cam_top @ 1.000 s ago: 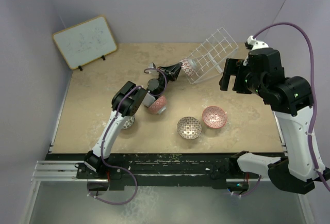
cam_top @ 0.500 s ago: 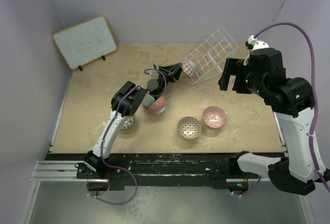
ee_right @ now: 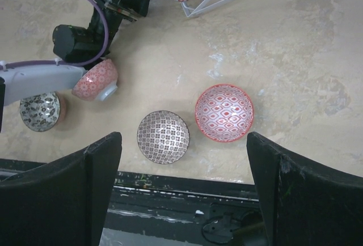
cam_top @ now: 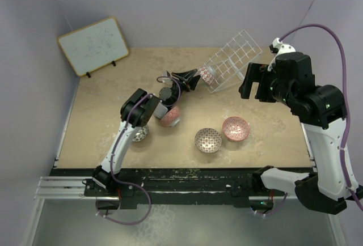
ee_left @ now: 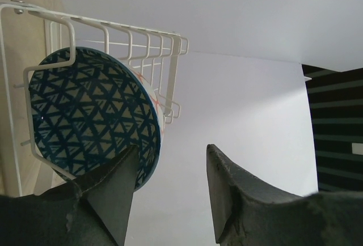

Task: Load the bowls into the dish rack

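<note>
Left pincer (ee_left: pixel 171 151) apart, empty, just outside rack (cam_top: pixel 235 50) end. Blue bowl (ee_left: pixel 91 115) on edge in rack's end cell, rim beside my near finger. I'd back straight off. Right pincer (ee_right: pixel 184 161) spread wide, right of rack.

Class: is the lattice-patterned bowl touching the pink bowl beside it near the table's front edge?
Apart. The right wrist view shows a narrow strip of bare table between the lattice-patterned bowl and the pink bowl.

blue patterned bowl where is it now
Left wrist view, left side: the round blue-patterned ceramic bowl stands on edge in the white wire dish rack, ahead of the left gripper.
</note>
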{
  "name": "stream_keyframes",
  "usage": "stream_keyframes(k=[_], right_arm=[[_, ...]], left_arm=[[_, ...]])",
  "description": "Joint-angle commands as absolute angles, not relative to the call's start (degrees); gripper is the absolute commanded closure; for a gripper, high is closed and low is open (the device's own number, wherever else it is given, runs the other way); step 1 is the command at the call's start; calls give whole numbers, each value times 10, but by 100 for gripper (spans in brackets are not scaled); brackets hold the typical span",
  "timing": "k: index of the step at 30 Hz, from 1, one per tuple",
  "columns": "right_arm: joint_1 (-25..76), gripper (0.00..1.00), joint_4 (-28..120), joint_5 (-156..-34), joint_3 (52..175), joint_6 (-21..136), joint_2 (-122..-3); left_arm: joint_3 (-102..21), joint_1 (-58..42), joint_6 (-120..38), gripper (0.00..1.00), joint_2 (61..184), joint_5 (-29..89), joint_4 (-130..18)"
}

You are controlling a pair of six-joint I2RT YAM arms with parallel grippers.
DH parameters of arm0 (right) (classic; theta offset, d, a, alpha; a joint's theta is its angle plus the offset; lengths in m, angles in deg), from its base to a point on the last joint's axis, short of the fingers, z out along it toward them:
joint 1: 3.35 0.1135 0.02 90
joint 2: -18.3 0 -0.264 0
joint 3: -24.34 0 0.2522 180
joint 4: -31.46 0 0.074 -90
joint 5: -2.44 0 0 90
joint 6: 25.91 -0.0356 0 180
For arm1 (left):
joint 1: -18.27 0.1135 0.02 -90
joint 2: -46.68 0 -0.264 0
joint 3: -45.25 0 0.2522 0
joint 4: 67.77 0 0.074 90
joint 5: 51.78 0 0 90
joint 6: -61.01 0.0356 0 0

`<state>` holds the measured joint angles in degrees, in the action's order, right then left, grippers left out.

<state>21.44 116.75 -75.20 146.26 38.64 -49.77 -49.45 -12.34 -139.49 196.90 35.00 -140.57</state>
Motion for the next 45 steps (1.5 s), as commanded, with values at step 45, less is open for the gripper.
stream_keyframes(k=[45], right_arm=[[215,6,1131,-777,1480,388,-402]], left_arm=[[-356,-77,-1239,43,1709,182,-1250]])
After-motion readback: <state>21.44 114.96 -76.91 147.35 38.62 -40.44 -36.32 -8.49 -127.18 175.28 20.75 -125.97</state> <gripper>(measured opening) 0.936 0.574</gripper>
